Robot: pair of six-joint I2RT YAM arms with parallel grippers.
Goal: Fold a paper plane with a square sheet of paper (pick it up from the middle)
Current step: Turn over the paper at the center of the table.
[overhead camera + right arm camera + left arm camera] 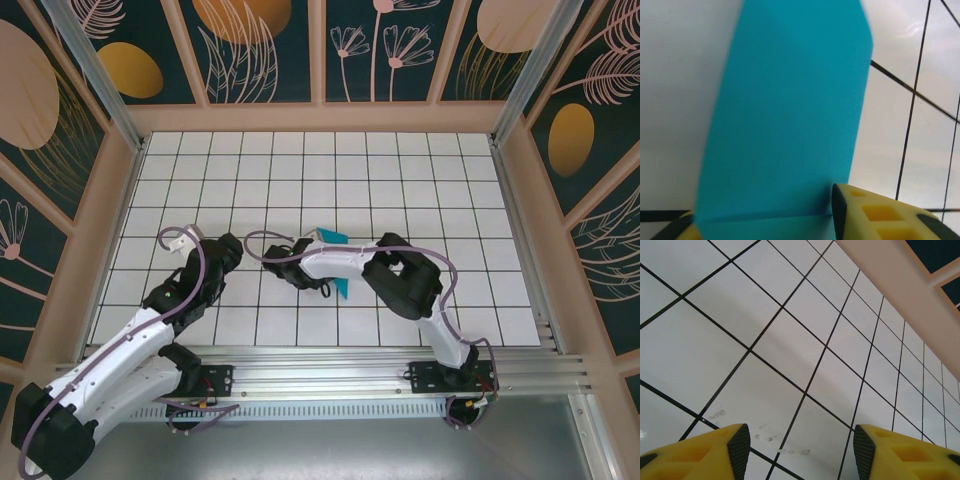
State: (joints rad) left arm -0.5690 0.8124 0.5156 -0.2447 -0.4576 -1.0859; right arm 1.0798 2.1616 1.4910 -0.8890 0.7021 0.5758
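The teal-blue paper (331,237), folded into a narrow creased shape, lies mid-table under my right wrist, with its ends poking out on both sides of the white arm link. In the right wrist view the paper (790,100) stretches away from the fingers and spans the whole gap, with a crease line near the bottom. My right gripper (762,220) is open, one yellow finger (865,215) at the paper's right edge and the other mostly hidden behind the paper's left edge. My left gripper (232,250) (797,450) hovers open over bare tiles, left of the paper.
The white gridded table (400,180) is walled by wooden panels on three sides, with a metal rail along the near edge. The right arm's elbow (405,280) and cable loop (262,245) crowd the middle. Smudges mark the tile (785,447) below the left fingers.
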